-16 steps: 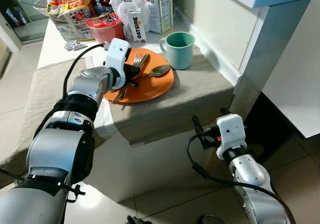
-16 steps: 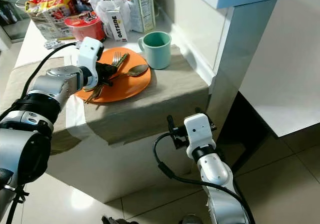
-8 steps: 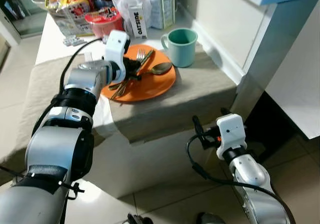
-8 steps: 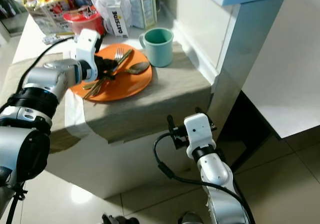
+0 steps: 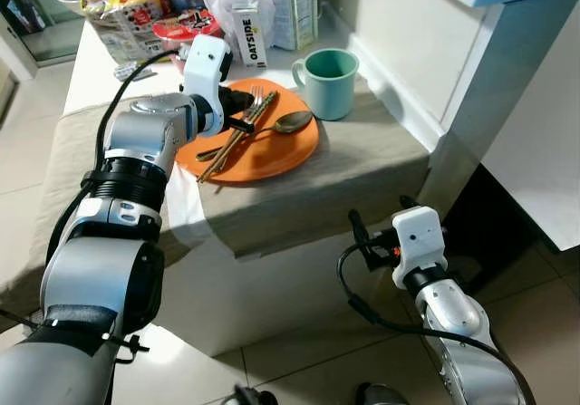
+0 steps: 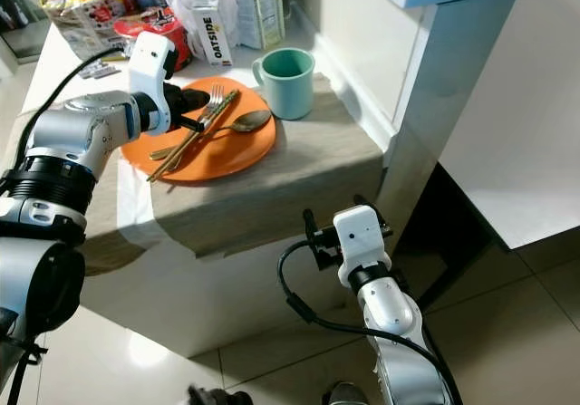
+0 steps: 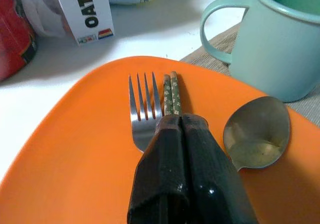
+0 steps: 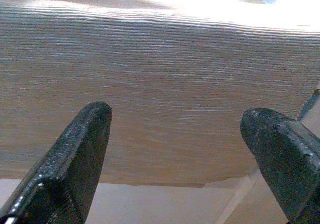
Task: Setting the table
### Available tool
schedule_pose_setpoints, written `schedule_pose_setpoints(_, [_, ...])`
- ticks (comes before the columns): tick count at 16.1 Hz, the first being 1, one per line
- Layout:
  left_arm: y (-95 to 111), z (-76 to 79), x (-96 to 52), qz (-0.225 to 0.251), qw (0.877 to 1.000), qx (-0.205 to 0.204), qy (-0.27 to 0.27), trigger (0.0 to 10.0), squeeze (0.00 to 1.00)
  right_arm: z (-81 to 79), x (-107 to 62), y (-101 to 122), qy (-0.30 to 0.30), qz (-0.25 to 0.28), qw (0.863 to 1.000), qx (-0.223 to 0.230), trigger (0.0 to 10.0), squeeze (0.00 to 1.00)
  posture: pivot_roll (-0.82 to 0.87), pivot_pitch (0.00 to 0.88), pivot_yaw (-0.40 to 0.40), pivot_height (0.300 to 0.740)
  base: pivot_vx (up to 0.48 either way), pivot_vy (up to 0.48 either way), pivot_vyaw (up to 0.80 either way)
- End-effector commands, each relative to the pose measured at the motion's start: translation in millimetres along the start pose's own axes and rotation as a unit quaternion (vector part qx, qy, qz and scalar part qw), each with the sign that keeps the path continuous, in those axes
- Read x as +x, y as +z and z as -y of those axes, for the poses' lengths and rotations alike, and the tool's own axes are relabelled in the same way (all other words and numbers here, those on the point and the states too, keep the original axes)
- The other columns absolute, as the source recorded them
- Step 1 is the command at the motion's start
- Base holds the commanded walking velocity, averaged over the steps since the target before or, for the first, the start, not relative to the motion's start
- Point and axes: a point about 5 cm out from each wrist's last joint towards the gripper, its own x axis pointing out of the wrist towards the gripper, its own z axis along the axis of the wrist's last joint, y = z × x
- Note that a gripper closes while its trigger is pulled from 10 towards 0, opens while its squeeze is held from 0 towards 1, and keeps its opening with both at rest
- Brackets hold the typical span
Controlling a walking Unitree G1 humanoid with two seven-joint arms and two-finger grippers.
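Left gripper [image 5: 243, 115]: now a little higher over the round orange plate [image 5: 281, 156] than a second ago.
Fingers [image 7: 200, 159]: pressed together above the silver fork [image 7: 144, 103] and the green-patterned chopsticks [image 7: 171, 91].
Left forearm: raised.

A white table [image 5: 100, 79] draped with a beige cloth [image 5: 362, 165] carries an orange plate [image 5: 276, 151] and a teal mug [image 5: 331, 83] just beside it. Behind them, on the bare white top, stand an Oatside carton [image 5: 246, 38], a red bowl [image 5: 181, 30] and snack packets [image 5: 122, 2].
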Motion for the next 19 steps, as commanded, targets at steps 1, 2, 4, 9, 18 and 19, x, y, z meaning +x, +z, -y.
schedule_pose_setpoints(1, [-6, -3.2, -2.4, -0.016, 1.0, 0.024, 0.011, 10.0, 1.0, -1.5, 1.5, 0, 0.003, -0.001, 1.0, -0.001, 10.0, 0.0, -0.14, 0.088, 0.113, 0.74, 0.0, 0.0, 0.0])
schedule_pose_setpoints(2, [-10, -2.5, -1.7, -0.022, 0.999, 0.027, 0.013, 10.0, 1.0, -1.8, 1.8, 0, 0.004, 0.0, 1.0, -0.001, 10.0, 0.0, -0.14, 0.089, 0.113, 0.74, 0.0, 0.0, 0.0])
schedule_pose_setpoints(4, [-25, -3.1, 0.9, -0.044, 0.998, 0.035, 0.021, 10.0, 1.0, -0.6, 2.1, 0, 0.002, -0.001, 1.0, 0.0, 10.0, 0.0, -0.14, 0.088, 0.113, 0.74, 0.0, 0.0, 0.0])
schedule_pose_setpoints(9, [-38, -8.8, 2.4, -0.061, 0.996, 0.054, 0.044, 10.0, 1.0, 0.6, 1.5, 2, 0.0, 0.002, 1.0, -0.001, 10.0, 0.0, -0.15, 0.089, 0.113, 0.74, 0.0, 0.0, 0.0])
schedule_pose_setpoints(18, [-21, -9.6, 4.9, -0.032, 0.996, 0.06, 0.055, 10.0, 1.0, 0.2, 1.1, 1, 0.0, 0.002, 1.0, -0.003, 10.0, 0.0, -0.15, 0.09, 0.114, 0.74, 0.0, 0.0, 0.0])
schedule_pose_setpoints(19, [-20, -8.7, 5.8, -0.03, 0.997, 0.049, 0.055, 10.0, 1.0, 0.1, 1.2, 1, 0.001, 0.002, 1.0, -0.003, 10.0, 0.0, -0.15, 0.09, 0.114, 0.74, 0.0, 0.0, 0.0])
